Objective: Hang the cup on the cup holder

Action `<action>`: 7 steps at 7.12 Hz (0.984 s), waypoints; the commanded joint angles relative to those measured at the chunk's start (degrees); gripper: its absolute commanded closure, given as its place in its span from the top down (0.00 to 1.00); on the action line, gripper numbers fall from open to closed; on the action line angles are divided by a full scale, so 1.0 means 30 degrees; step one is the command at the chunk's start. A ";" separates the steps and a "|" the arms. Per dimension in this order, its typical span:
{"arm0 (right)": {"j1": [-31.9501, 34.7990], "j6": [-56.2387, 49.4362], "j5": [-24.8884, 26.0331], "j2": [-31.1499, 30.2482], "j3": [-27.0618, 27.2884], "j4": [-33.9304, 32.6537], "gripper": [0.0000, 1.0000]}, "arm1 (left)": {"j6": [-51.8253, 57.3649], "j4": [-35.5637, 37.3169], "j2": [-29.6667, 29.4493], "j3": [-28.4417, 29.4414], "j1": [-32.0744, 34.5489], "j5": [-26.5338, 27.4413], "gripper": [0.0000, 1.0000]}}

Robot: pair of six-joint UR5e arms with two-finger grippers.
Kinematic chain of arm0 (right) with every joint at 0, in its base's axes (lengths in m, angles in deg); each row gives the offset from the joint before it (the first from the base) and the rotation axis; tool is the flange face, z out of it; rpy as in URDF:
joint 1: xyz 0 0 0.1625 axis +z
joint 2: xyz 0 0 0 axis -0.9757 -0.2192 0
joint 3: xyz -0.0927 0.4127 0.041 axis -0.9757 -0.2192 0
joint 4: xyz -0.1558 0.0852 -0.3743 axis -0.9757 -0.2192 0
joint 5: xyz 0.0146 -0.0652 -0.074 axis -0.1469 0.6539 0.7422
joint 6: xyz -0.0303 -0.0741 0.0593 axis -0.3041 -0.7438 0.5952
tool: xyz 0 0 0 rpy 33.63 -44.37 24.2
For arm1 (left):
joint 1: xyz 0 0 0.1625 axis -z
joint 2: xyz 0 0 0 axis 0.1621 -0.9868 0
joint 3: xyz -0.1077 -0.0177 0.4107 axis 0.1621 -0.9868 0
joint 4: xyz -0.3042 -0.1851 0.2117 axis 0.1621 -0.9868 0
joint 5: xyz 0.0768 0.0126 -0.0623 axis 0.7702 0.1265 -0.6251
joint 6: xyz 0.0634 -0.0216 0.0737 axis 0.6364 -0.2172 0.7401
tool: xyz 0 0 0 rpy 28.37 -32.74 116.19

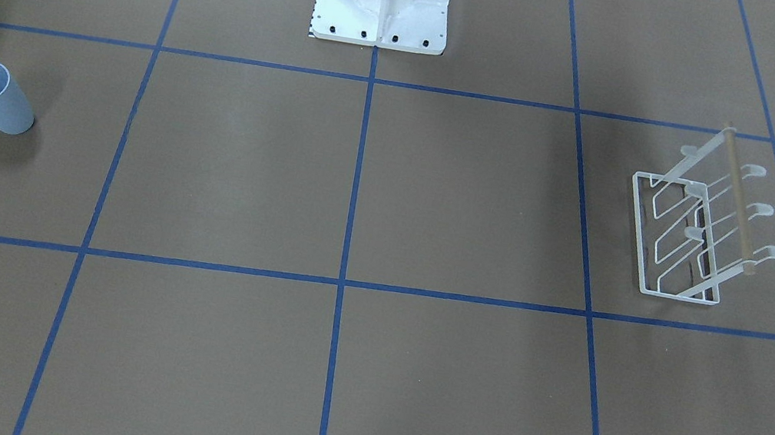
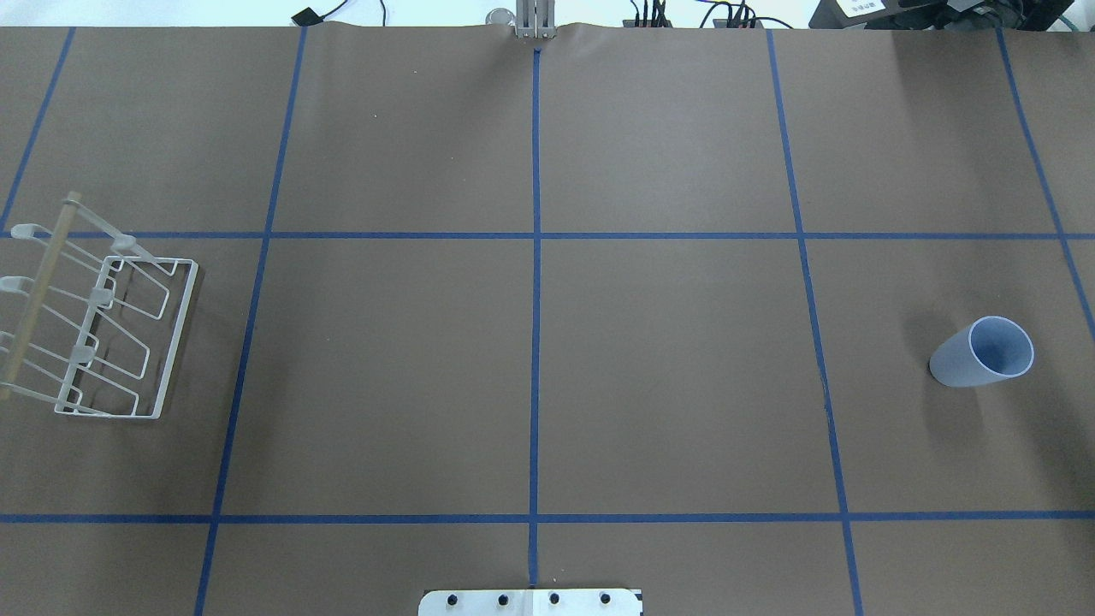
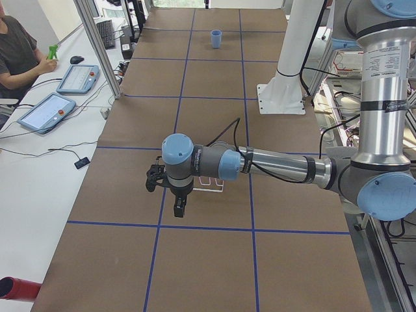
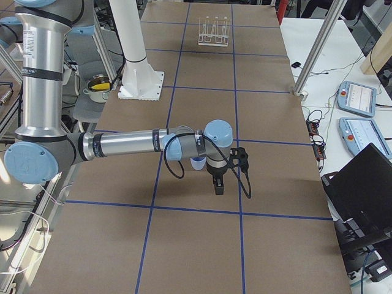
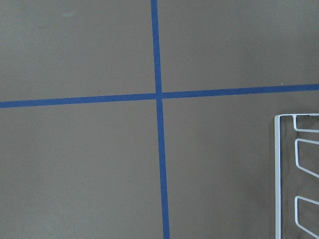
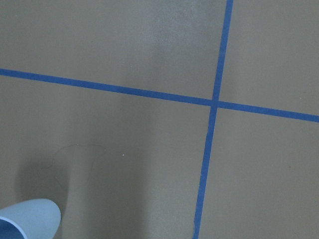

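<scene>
The cup holder [image 2: 177,340] stands on the desk [image 2: 667,385], just beside and below the left end effector [image 3: 179,209]. Its slanted prongs [image 1: 751,171] and its wooden bar [image 2: 38,295] carry nothing. The left wrist view catches only the edge of its wire base. This end effector hangs above the desk pointing down. It shows only in a side view, so I cannot tell whether its jaws are apart or together.

Across the desk, the right end effector [image 4: 217,184] also points down, above bare desk. It too appears only in a side view, so its jaw state cannot be told. The cup [image 2: 984,352] stands upright, mouth up, just beside this end effector and below it. It peeks out behind the wrist in the side view, and its rim sits at the lower left corner of the right wrist view. Nothing touches it, and it is well apart from the holder.

The task looks to be at its first step, the reach for the cup. The next move probably calls for the right end effector to shift over the cup, come down and close on its wall. After that the cup would have to cross the desk and be turned mouth down so it slips over one prong. The plastic looks smooth and the wall tapers, so a firm hold well down the wall seems wise.
</scene>
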 commanded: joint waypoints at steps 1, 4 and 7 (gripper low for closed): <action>0.0002 0.0031 -0.0020 -0.0040 0.0017 0.0013 1.00 | 0.0062 -0.0083 0.0002 -0.0030 0.0000 0.0029 0.99; 0.0002 0.0031 -0.0225 -0.0041 -0.0042 0.0042 1.00 | -0.1694 -0.0872 -0.0056 0.0204 -0.0059 0.0058 0.97; 0.0002 0.0031 -0.0458 -0.0127 0.0074 0.0189 1.00 | -0.1548 -0.0875 0.0176 -0.0029 -0.0146 0.0001 0.97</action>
